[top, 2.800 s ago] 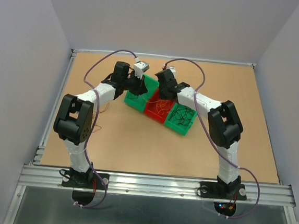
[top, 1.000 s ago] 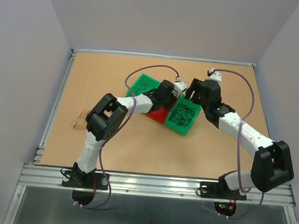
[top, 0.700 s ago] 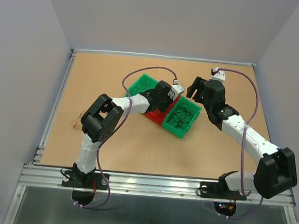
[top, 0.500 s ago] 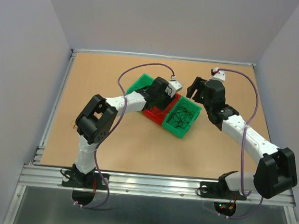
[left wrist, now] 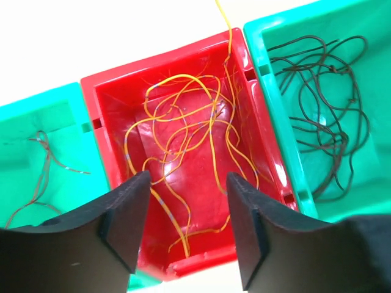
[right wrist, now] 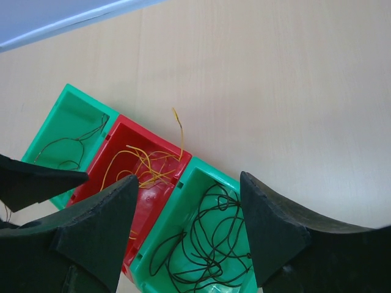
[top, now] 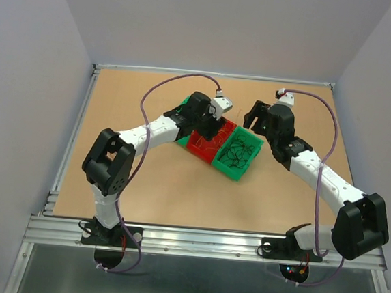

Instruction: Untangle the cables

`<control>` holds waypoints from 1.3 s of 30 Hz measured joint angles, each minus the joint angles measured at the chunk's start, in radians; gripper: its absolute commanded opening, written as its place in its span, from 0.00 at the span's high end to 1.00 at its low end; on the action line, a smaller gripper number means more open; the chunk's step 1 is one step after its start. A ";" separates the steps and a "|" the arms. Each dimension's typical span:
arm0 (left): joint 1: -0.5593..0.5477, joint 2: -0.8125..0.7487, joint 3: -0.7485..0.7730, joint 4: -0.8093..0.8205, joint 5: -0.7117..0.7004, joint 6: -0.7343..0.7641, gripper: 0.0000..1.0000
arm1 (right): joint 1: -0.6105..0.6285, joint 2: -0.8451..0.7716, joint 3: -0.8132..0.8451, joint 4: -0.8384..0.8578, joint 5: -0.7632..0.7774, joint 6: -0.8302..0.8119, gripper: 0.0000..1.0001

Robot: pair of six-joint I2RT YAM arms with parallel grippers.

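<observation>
The cables lie sorted in three bins set side by side. Yellow-orange strands (left wrist: 183,122) curl in the red bin (left wrist: 165,61), and one of them sticks out over its far rim (right wrist: 179,128). Black strands (left wrist: 317,91) fill the right green bin (top: 239,152). A few reddish-brown strands (left wrist: 43,165) lie in the left green bin (left wrist: 36,110). My left gripper (left wrist: 188,183) hangs open above the red bin, with nothing between its fingers. Off the right green bin's far corner, my right gripper (top: 254,116) is open and empty.
The bins sit mid-table on the tan board (top: 178,186). The left arm's forearm (top: 156,126) crosses the left green bin in the top view. A raised metal rail (top: 73,136) borders the board, with grey walls beyond it.
My left gripper has opened and swung right, from above the left green bin to above the red bin. The right arm rose and swung right, then held still.
</observation>
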 measured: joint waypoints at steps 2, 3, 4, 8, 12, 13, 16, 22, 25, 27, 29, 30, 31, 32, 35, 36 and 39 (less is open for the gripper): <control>0.009 -0.029 -0.001 -0.025 0.011 0.009 0.10 | 0.000 0.000 0.000 0.000 -0.002 0.000 0.24; 0.013 -0.046 -0.003 -0.037 0.014 0.017 0.01 | 0.000 0.000 0.000 0.000 -0.003 0.000 0.22; 0.019 -0.076 -0.014 -0.047 0.018 0.025 0.01 | 0.000 0.000 0.000 0.000 -0.006 0.000 0.20; 0.049 -0.242 -0.090 -0.108 0.025 0.081 0.01 | 0.000 0.000 -0.002 0.000 -0.021 -0.005 0.04; 0.086 -0.492 -0.206 -0.217 -0.016 0.165 0.01 | 0.000 0.000 -0.004 0.000 -0.032 -0.012 0.00; 0.098 -0.545 -0.234 -0.231 -0.037 0.180 0.01 | -0.001 0.000 -0.005 0.000 -0.035 -0.013 0.00; 0.155 -0.676 -0.319 -0.264 -0.118 0.229 0.01 | -0.003 -0.006 -0.014 0.001 -0.043 -0.016 0.00; 0.477 -0.694 -0.454 -0.322 -0.194 0.350 0.01 | -0.006 -0.027 -0.035 0.000 -0.056 -0.021 0.00; 0.588 -0.627 -0.491 -0.340 -0.169 0.417 0.01 | -0.006 -0.031 -0.036 0.000 -0.063 -0.024 0.00; 0.655 -0.560 -0.518 -0.331 -0.154 0.461 0.01 | -0.006 -0.031 -0.036 0.000 -0.066 -0.028 0.00; 0.692 -0.476 -0.541 -0.295 -0.153 0.484 0.28 | -0.006 -0.031 -0.036 0.000 -0.069 -0.031 0.00; 0.703 -0.418 -0.550 -0.277 -0.154 0.494 0.56 | -0.006 -0.032 -0.036 0.000 -0.071 -0.031 0.01; 0.706 -0.357 -0.560 -0.261 -0.151 0.509 0.85 | -0.006 -0.032 -0.037 0.000 -0.072 -0.031 0.01; 0.705 -0.315 -0.536 -0.256 -0.153 0.517 1.00 | -0.006 -0.034 -0.037 0.000 -0.074 -0.031 0.03; 0.707 -0.256 -0.505 -0.224 -0.124 0.546 1.00 | -0.006 -0.039 -0.038 0.000 -0.077 -0.031 0.06; 0.709 -0.256 -0.501 -0.222 -0.109 0.548 1.00 | -0.006 -0.039 -0.038 0.000 -0.078 -0.031 0.07; 0.715 -0.314 -0.494 -0.284 -0.048 0.550 1.00 | -0.006 -0.038 -0.038 0.000 -0.087 -0.031 0.09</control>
